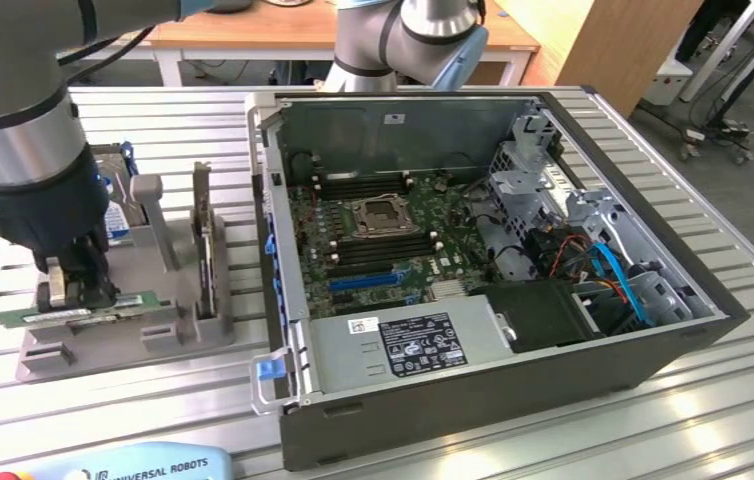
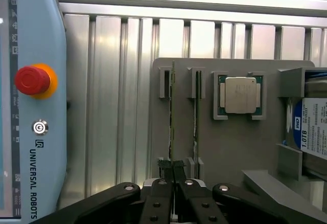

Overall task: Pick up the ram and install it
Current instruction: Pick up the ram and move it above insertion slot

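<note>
Pincer: my pincer (image 1: 73,298) is clamped on the ram (image 1: 117,304), low over the gray holder (image 1: 150,335); there is open air above me.
Nearest neighbour: a second stick (image 2: 195,116) stands in the next slot, just beside the ram, with a thin gap between them.
Further on the holder: the CPU chip (image 2: 240,95) lies flat; the hard drive (image 2: 309,127) lies flat too.
Teach pendant (image 2: 30,132): near the holder, with bare table slats (image 2: 107,106) between.
Computer case (image 1: 484,405): its wall rises beside the holder; the top is open, and the drive cage (image 1: 544,175) and cables (image 1: 611,270) crowd the exterior view's right.
</note>
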